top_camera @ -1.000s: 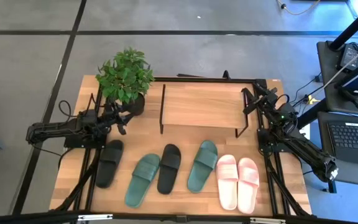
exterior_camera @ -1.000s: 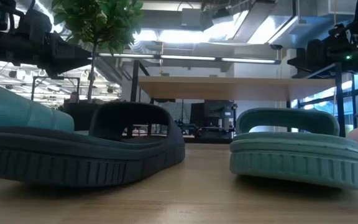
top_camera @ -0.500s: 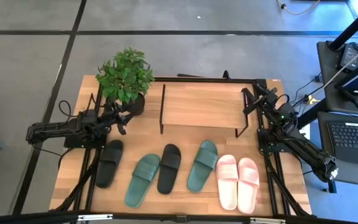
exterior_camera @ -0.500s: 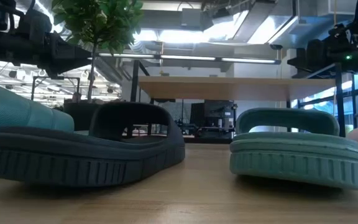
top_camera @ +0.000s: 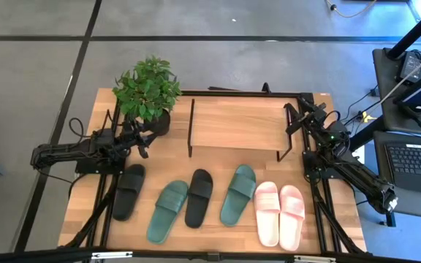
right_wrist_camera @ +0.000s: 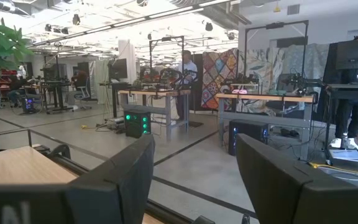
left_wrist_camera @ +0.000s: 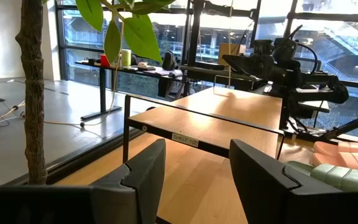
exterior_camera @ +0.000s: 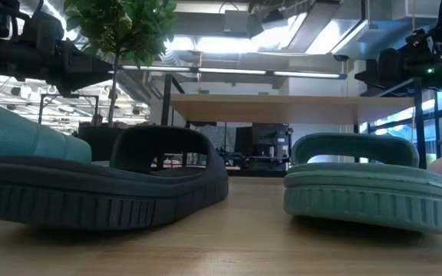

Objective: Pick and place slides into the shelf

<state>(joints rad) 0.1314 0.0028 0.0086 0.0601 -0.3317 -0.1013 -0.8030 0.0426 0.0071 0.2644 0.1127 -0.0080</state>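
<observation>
Dark arms flank the shelf (top_camera: 236, 123), left end effector (top_camera: 143, 140) and right end effector (top_camera: 292, 118) both gaping, empty.

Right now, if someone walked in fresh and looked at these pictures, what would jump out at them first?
Probably the row of six rubber slide sandals along the table's near edge: black, dark green, black, dark green, then a pale pink pair at the right end. Behind them stands the low shelf with a light wooden top board, nothing on it, with a leafy green potted plant at its left. Both arms wait at the table's sides.
</observation>
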